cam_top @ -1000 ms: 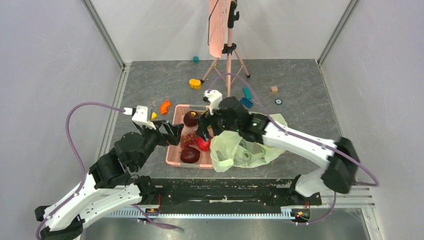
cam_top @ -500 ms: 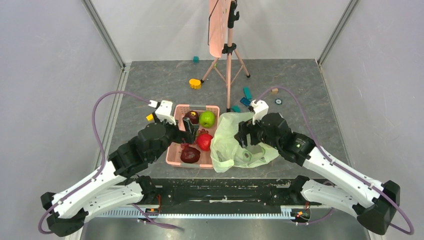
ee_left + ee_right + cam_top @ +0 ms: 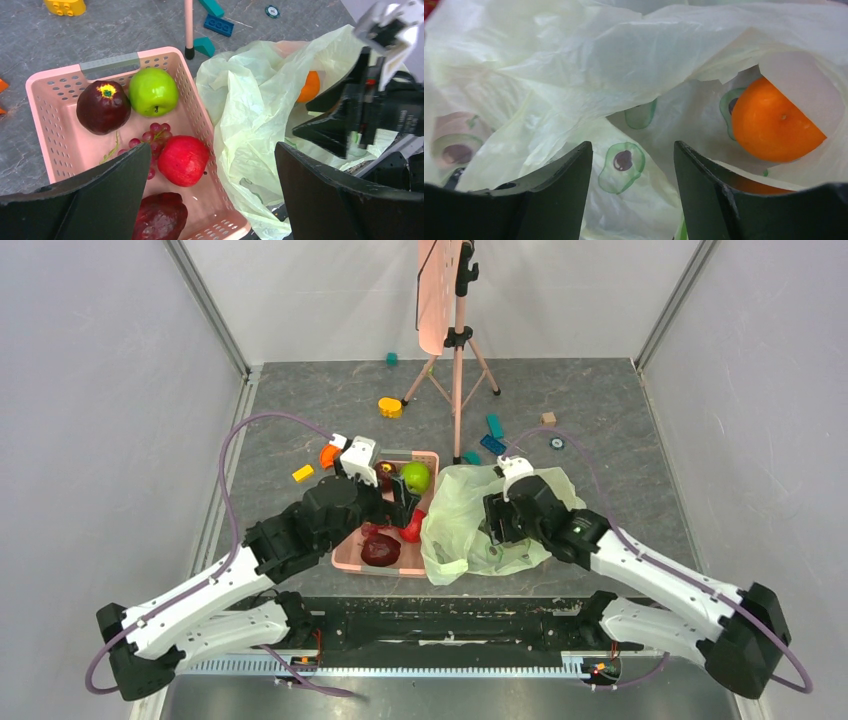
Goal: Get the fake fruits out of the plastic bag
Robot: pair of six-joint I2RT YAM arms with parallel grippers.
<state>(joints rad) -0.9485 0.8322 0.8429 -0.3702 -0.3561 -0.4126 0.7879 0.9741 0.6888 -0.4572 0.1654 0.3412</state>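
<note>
Glossy orange plastic fruit [image 3: 774, 120], seen inside the crinkly pale-green translucent plastic bag [image 3: 574, 60], just right of the parted, empty right gripper [image 3: 633, 150]; only bag may be pinched if closed here.

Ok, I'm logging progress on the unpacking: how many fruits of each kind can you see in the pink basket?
Green apple: 1
Red apple: 1
Dark maroon fruits: 2
Grape bunch: 1
Total: 5
</note>
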